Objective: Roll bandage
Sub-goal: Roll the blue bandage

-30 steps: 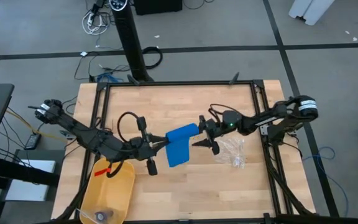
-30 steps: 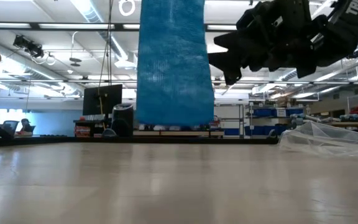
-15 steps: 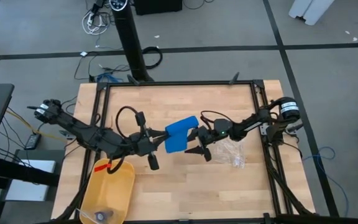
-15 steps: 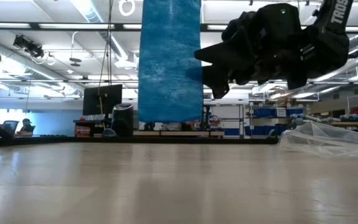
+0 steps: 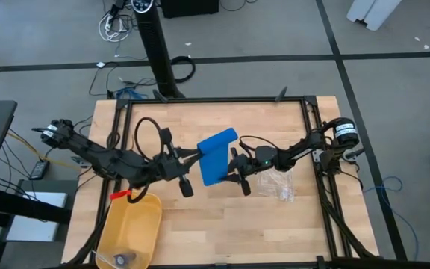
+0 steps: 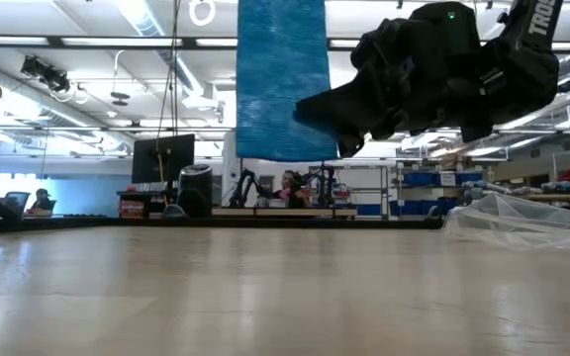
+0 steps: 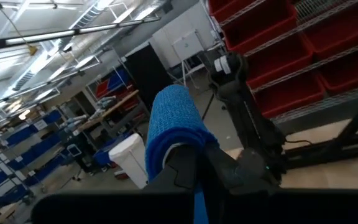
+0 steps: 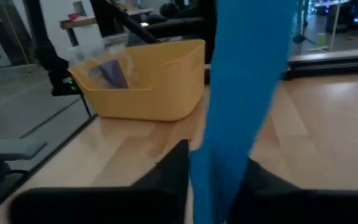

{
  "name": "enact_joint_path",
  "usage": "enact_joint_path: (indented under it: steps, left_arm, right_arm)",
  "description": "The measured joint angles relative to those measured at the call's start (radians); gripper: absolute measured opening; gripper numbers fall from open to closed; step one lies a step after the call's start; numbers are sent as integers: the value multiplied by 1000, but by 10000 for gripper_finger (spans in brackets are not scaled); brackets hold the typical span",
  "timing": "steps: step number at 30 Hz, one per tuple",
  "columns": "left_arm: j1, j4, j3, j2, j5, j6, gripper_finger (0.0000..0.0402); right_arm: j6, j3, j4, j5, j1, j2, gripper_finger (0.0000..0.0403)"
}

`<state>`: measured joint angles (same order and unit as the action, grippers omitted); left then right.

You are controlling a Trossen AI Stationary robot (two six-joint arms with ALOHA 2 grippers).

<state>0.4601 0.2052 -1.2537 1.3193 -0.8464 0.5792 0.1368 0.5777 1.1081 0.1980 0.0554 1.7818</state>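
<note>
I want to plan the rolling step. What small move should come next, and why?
Probably the right hand should shut on the bandage. The strip hangs free above the table, from the roll gripped by the left hand, and passes between the right fingers, which do not clearly pinch it.

We see a bright blue bandage [image 5: 215, 155] of soft, matt woven cloth with a rough, nubbly weave, a pale wooden table [image 5: 222, 224] with a smooth satin finish, a smooth yellow plastic bin [image 5: 129, 232], and a clear crinkled plastic bag [image 5: 278, 181]
</note>
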Motion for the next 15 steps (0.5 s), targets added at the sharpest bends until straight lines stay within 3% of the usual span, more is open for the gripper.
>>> enact_joint_path:
  steps: [5, 8, 15]
  left_arm:
    - [-8, 31, 0, -18, -1, 42, 13]
    - [-15, -2, 0, -37, -4, 42, 13]
    - [-50, -193, 16, -66, -141, -15, 13]
  right_arm:
    - [2, -1, -29, -38, 14, 0, 9]
    - [20, -1, -34, -16, 36, 0, 4]
    - [73, -1, -27, 35, 127, -34, 2]
